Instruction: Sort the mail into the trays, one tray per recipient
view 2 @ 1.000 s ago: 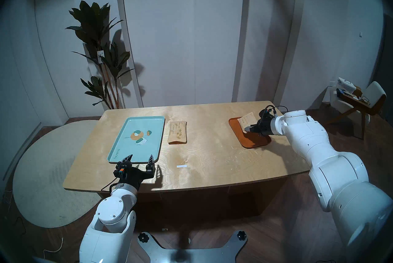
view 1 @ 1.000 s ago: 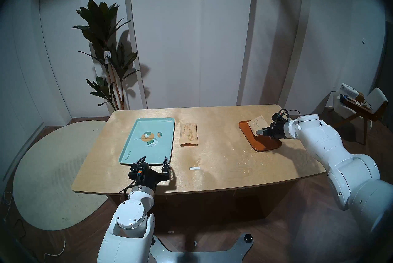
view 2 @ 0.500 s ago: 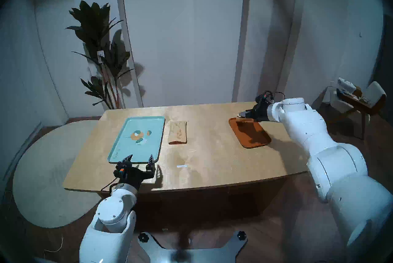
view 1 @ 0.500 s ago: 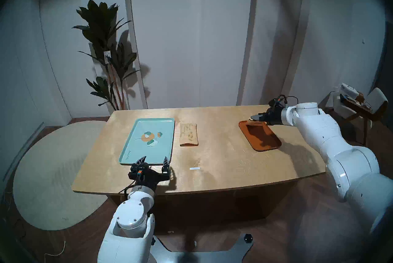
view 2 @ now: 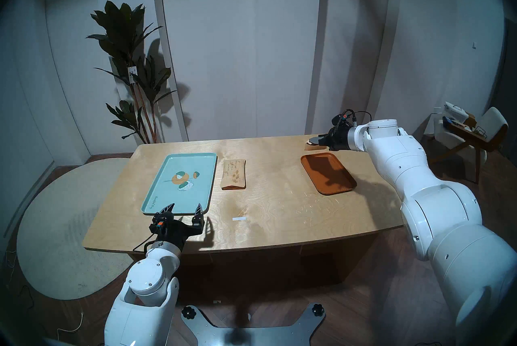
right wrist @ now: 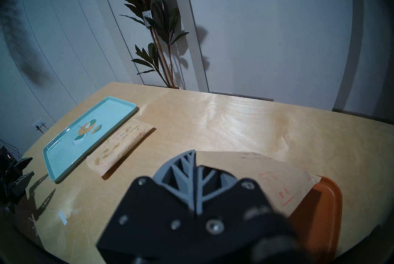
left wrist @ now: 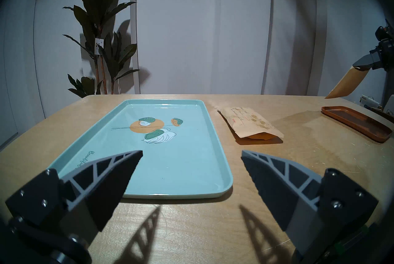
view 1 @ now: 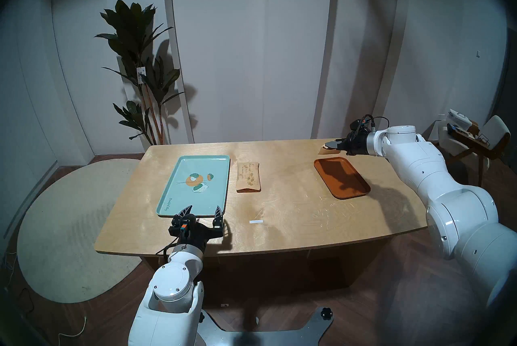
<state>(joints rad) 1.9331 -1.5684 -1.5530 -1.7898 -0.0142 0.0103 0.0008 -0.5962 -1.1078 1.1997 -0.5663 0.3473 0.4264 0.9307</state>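
Right gripper [view 1: 331,145] clamped on paler envelope [left wrist: 345,83], lifted, hanging below-left of fingers, above far end of orange tray [view 1: 342,177]. Left gripper [view 1: 203,211] wide open, empty; blotched envelope [view 1: 248,176] ahead-right.

Blotched envelope [view 1: 248,177] beside mint tray [view 1: 179,188]

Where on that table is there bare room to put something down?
Plenty: the wide stretch of table between the blotched envelope and the orange-brown tray, and the front edge around the white tape strip. Both trays, including the mint-green tray, lie empty. It is tight only between that tray and the envelope.
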